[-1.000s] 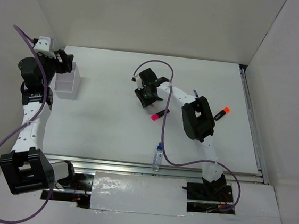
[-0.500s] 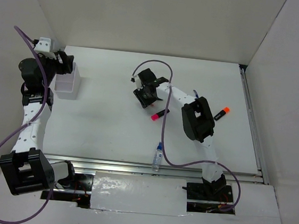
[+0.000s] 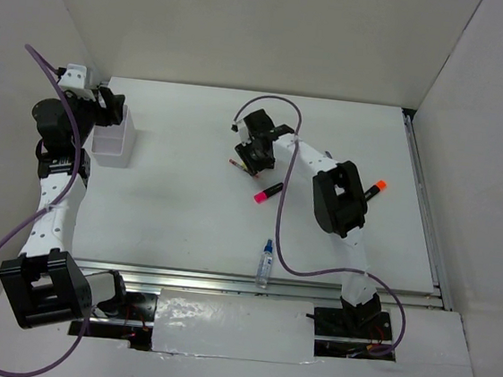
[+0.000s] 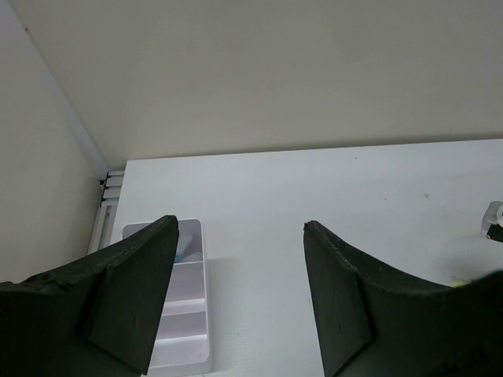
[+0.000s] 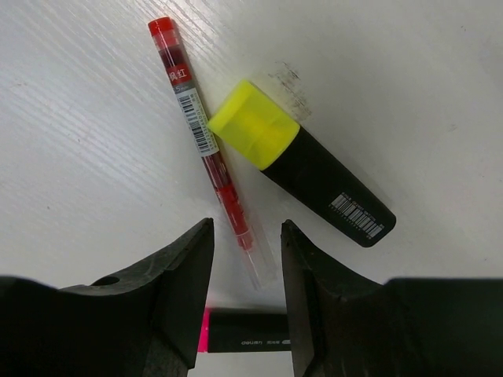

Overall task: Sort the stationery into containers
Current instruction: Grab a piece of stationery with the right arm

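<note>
Three highlighters are out on the table (image 3: 177, 208): a yellow-capped one (image 5: 302, 165), a pink-capped one (image 3: 267, 191) and an orange-capped one (image 3: 374, 190) lying well apart to the right. There is one red pen (image 5: 200, 133), one blue-capped bottle (image 3: 265, 264) near the front edge, and one white box (image 3: 115, 138) at the far left. The right gripper (image 5: 246, 236) hangs released over the pen, its jaws apart with the pen's clear end lying between them; the yellow highlighter lies just beside the pen. A second ago this gripper sat slightly nearer and further left with narrower jaws, and it covered the pen from above; the pink highlighter, bottle and box have not shifted. The left gripper (image 4: 240, 226) hovers beside the box as before, spread wide and holding nothing. From above, the yellow highlighter is partly hidden under the right gripper. In the left wrist view a finger cuts off part of the box, and a pale bluish item in its far compartment is too unclear to name.
</note>
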